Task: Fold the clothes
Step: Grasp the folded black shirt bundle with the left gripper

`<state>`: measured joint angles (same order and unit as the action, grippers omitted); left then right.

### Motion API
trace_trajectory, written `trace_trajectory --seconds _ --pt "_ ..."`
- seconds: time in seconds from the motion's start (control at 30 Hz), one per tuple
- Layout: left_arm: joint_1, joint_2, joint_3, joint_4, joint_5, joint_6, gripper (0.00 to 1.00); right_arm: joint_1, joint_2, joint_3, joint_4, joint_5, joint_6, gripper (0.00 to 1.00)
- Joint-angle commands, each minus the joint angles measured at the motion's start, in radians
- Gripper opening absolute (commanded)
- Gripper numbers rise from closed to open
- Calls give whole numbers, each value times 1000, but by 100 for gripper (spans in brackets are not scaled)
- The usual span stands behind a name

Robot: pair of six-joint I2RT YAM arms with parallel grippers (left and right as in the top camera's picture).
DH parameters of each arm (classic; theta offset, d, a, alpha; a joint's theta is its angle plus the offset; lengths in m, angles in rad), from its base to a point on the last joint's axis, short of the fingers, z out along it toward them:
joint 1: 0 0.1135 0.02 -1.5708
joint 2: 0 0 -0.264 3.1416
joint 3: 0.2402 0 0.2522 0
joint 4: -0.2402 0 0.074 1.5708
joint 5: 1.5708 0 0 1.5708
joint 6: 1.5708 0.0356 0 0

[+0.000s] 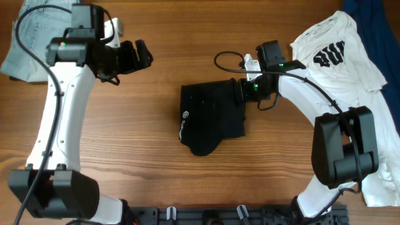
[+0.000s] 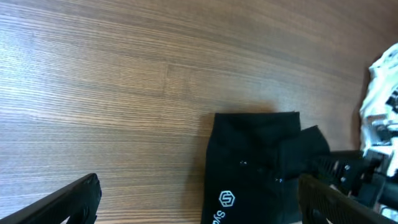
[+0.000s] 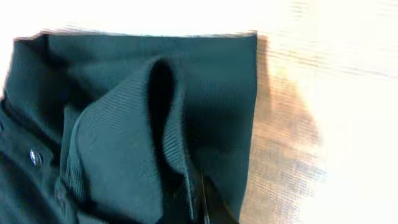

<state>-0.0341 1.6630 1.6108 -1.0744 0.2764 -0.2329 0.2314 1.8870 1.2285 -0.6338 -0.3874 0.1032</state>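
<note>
Cloth is lying in three places on the table (image 1: 125, 137). The black shirt (image 1: 212, 122) is sitting in the middle, already folded into a small block, with its little white logo (image 1: 185, 114) showing on the left side. The right gripper (image 1: 242, 89) is reaching to the shirt's far right corner. It is pinching the ribbed collar (image 3: 168, 143) between its fingers, so the collar is standing up in a loop. The left gripper (image 1: 139, 55) is hanging over bare wood at the far left with its fingers spread wide, holding nothing. The white tee (image 1: 337, 69) and the navy garment (image 1: 375, 19) are waiting at the right, and the jeans (image 1: 28, 47) are lying at the far left.

The shirt is looking soft, thin and light, so it is going to sag and slide wherever nothing is holding it. The thick collar and the hems are probably the best places to grab, because they are bunching less than the flat middle.
</note>
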Motion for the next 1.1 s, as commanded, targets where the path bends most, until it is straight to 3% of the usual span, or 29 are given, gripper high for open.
trace_trajectory --seconds 0.0,0.2,0.23,0.3,0.33,0.4,0.53,0.6,0.63,0.7,0.8,0.97,1.07 --pt "-10 19 -10 0 -35 24 100 -8 3 3 69 25 65 4" --pt "-10 19 -10 3 -35 24 100 -41 -6 21 139 36 76 4" --pt "-10 19 -10 2 -35 24 100 -41 -4 21 137 63 81 8" --pt "-10 19 -10 -5 -35 24 100 -58 -4 21 143 85 83 57" --pt "-10 19 -10 -16 -35 24 100 -74 -4 21 143 79 84 68" --pt "-24 20 -13 -35 -34 24 100 -107 -9 23 140 52 102 74" --pt "-145 20 -76 -35 11 70 94 -229 -35 35 134 -64 108 77" --pt "-227 20 -122 2 11 69 84 -266 -45 35 117 -66 105 77" --pt "-266 21 -147 29 11 69 75 -275 -45 35 111 -66 104 76" --pt "-393 23 -233 134 11 69 33 -280 -45 35 96 -63 79 73" --pt "-503 42 -304 187 6 69 5 -280 -45 35 87 -61 75 72" --pt "-604 158 -362 229 -7 69 4 -279 -45 35 87 -58 76 69" --pt "-631 271 -366 276 -117 69 4 -279 -45 35 87 -58 76 69"
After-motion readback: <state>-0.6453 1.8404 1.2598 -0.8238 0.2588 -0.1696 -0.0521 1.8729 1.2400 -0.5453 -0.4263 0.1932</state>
